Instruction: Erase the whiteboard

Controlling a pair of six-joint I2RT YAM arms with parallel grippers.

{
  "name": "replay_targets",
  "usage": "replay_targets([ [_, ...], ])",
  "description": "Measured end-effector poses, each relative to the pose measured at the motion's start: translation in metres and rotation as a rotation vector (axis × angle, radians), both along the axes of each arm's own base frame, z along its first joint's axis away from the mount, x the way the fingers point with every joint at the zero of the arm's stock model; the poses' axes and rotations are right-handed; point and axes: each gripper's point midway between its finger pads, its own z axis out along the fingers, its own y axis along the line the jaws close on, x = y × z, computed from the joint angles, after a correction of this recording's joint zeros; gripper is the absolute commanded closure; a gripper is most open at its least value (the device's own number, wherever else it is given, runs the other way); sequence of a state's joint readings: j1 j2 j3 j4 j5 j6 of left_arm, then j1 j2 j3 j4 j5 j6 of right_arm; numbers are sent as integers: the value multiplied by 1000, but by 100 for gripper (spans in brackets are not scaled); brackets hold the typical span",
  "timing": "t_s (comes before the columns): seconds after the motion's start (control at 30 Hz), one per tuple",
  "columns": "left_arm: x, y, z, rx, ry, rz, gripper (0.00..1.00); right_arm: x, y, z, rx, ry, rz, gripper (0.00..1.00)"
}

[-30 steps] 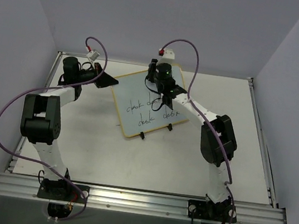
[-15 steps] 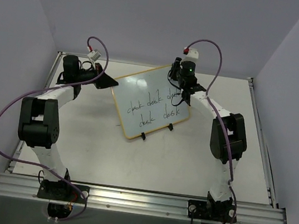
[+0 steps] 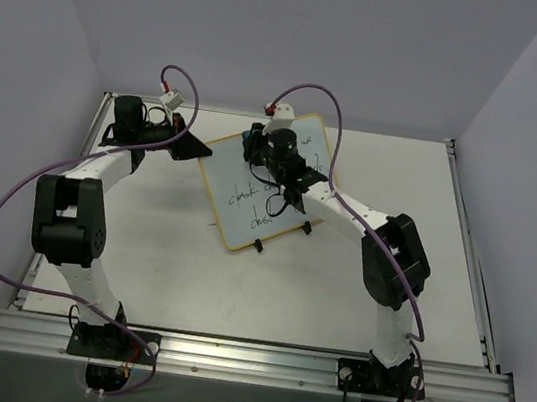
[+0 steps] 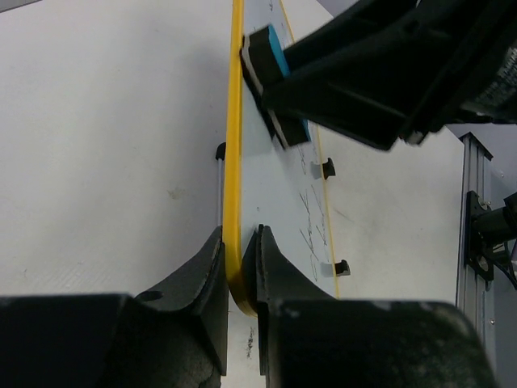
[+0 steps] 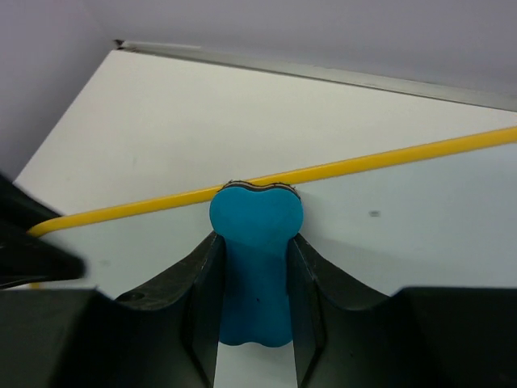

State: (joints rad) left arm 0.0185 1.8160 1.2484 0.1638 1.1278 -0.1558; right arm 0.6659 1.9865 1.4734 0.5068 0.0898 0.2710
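The whiteboard with a yellow frame lies tilted at the table's back middle, black handwriting on its lower part. My left gripper is shut on the board's left corner; in the left wrist view its jaws pinch the yellow frame. My right gripper is shut on the blue bone-shaped eraser and presses it on the board's upper left part, against the yellow frame. The eraser also shows in the left wrist view.
The board's two black clip feet stand at its near edge. A metal rail runs along the table's front. Purple cables loop above both arms. Grey walls close in the back and sides.
My right gripper swept with the eraser from the board's middle to its upper right, then back to the upper left. Handwriting on the board's right part is still there. The left gripper has held still.
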Motion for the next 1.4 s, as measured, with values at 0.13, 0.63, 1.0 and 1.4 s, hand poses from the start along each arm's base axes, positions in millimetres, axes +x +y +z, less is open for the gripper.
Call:
replay_targets([
  [0.13, -2, -2, 4, 4, -21, -16, 98, -20, 37, 9, 5, 18, 73, 100],
  [0.63, -4, -2, 4, 34, -10, -1, 98, 43, -94, -17, -28, 181, -159, 100],
  [1.0, -9, -4, 8, 57, -14, 6, 98, 53, -150, -42, -87, 237, -225, 100],
  [1.4, -10, -5, 9, 62, -28, -1, 98, 37, -147, -49, -66, 280, -97, 100],
])
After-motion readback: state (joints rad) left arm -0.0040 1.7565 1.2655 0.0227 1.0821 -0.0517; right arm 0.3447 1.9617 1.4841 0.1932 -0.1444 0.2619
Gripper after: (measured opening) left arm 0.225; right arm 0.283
